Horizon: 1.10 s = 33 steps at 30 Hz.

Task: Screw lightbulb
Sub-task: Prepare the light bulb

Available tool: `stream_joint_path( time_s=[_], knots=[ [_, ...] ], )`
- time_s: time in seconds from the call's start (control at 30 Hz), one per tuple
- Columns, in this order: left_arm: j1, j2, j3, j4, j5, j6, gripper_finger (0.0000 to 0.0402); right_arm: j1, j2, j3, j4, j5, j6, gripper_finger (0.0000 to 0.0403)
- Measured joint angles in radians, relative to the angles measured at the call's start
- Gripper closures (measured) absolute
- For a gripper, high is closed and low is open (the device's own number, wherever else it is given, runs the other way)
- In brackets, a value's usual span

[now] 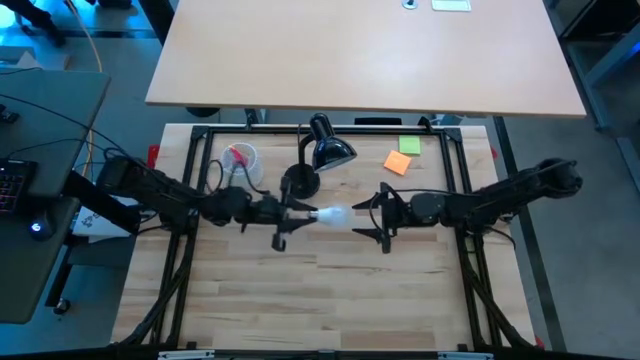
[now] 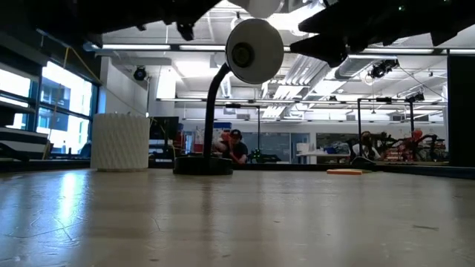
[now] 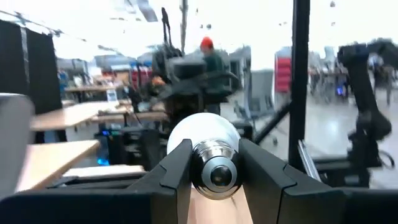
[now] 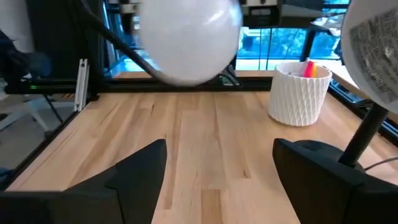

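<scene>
Lightbulb (image 1: 334, 215) is what we see clamped by its screw base in our left gripper (image 1: 300, 214), above the surface (image 1: 330, 290); our right gripper (image 1: 372, 216) faces it, fingers apart.

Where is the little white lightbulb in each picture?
High view: lightbulb mid-table, held by the left gripper.
Low view: only its underside at the top edge.
Left wrist view: centre, screw base between the fingers.
Right wrist view: top, big white ball.
Shared landmark: black desk lamp.
</scene>
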Motion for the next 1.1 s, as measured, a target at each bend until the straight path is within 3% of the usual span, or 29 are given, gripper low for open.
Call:
stream_joint_path(
  time_s=[0.3,0.47,0.7,1.1],
  knots=[
    [-0.002,0.086,-0.167,0.420,-0.005,-0.081,0.0301,0.181,0.081,0.022,0.246,0.239,-0.177,0.0112],
    [-0.002,0.140,-0.147,0.429,-0.008,-0.130,0.0301,0.206,0.198,0.135,0.259,0.228,-0.327,0.0112],
    [-0.002,0.157,-0.120,0.428,-0.009,-0.123,0.0297,0.204,0.257,0.312,0.100,0.209,-0.500,0.0112],
    [-0.001,0.157,-0.118,0.422,0.000,-0.107,0.0296,0.166,0.245,0.615,-0.436,0.238,-0.525,0.0111]
  ],
)
